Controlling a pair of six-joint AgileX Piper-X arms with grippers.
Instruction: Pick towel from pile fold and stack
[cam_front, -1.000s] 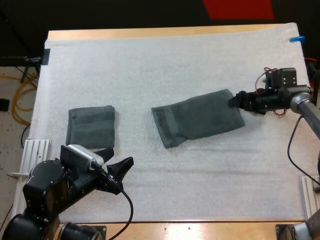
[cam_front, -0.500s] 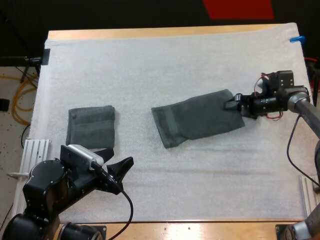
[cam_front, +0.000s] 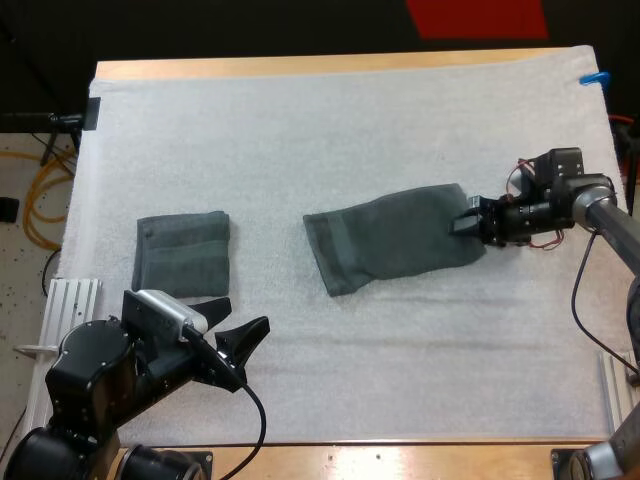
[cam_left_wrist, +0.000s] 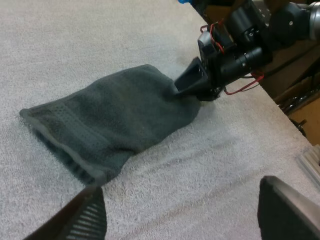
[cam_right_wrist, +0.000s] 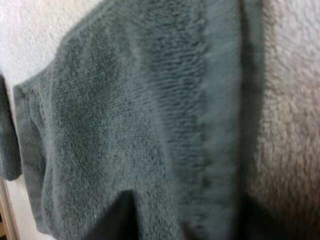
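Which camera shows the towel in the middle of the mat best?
The high view: the whole towel, outline clear. The left wrist view shows it at a slant, right gripper at its far end; the right wrist view, its surface close up.

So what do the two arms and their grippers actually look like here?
The left gripper has two black, wedge-shaped fingers, one showing a ridged inner face, on a bulky rounded black wrist. The right gripper has matching black fingers on a black body, and the arm link behind it is a grey metallic tube.
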